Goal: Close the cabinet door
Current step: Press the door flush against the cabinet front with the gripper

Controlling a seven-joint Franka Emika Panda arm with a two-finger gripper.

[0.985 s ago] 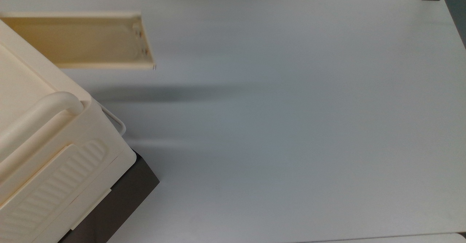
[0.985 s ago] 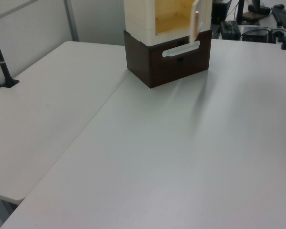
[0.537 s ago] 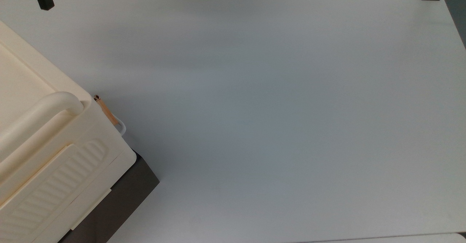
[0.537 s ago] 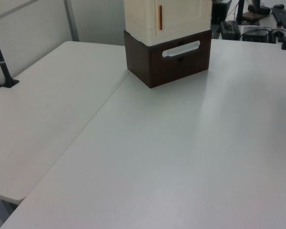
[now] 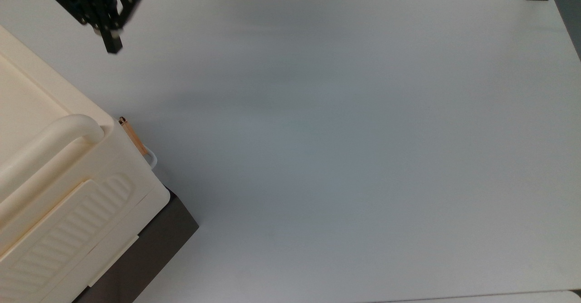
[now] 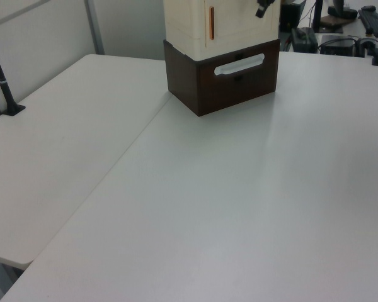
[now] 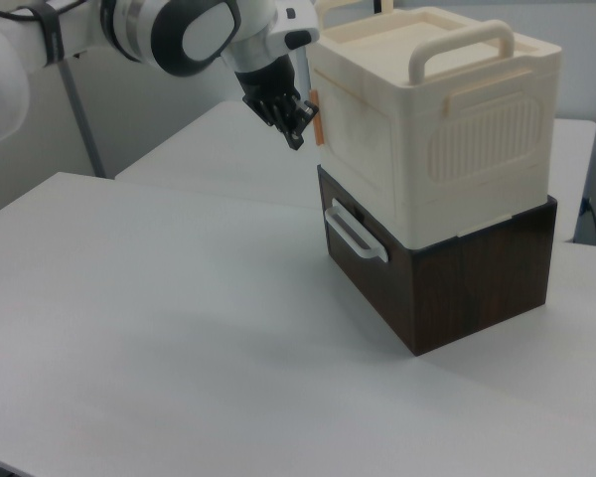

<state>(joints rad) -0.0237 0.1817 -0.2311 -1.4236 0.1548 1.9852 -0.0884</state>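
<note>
At the top centre of the left view, the cabinet door (image 6: 239,19) lies flush against the front of the cabinet (image 7: 447,119), its orange handle strip (image 6: 211,22) upright near the door's left edge, so the closing looks done and little seems left but for the arm to clear away. Just beside the door in the upper middle of the right view hangs the gripper (image 7: 296,127), apart from it and grasping nothing, its claw clenched shut. Below the cabinet sits the dark brown base (image 7: 457,288) with its white pull handle (image 7: 353,234) on the table (image 5: 363,157).
</note>
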